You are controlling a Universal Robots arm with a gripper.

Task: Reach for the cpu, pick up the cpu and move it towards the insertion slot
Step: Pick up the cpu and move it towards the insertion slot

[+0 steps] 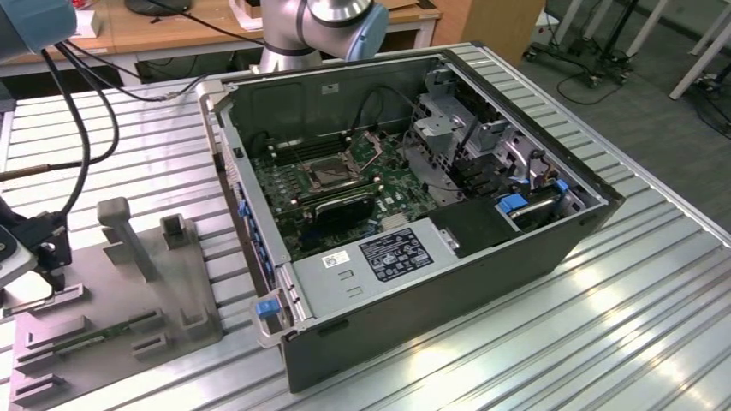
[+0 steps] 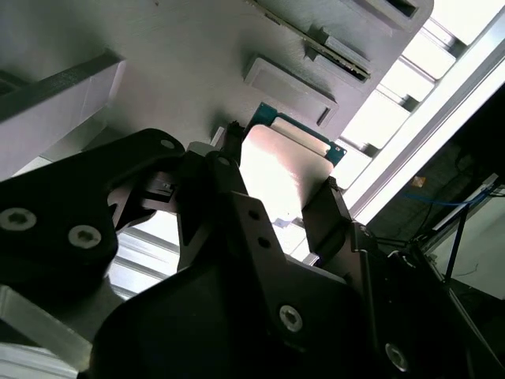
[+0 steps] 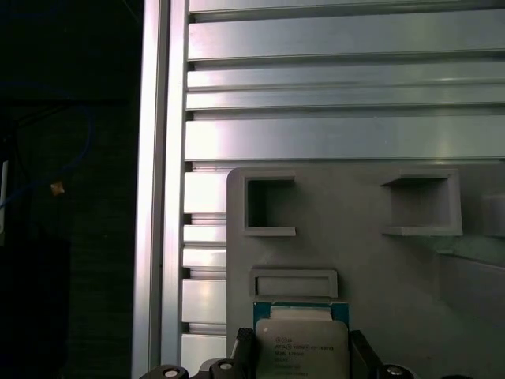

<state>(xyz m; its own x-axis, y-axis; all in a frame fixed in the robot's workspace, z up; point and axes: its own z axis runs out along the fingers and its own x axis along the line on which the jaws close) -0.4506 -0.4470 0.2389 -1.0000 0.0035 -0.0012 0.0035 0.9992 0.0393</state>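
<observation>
Claw [image 2: 280, 166] clasps cpu [image 3: 301, 349] by opposite edges.

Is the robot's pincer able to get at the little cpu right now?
Most likely yes. The pincer sits right at the cpu, by the grey fixture tray. Nothing covers the chip or stands between the two.

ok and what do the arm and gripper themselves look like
The arm is a round silver-grey metal tube with a pale blue joint cap. Black cables hang at the exterior view's left. The matte black gripper is blocky, dotted with silver socket-head screws, ending in two slim black fingers.
</observation>
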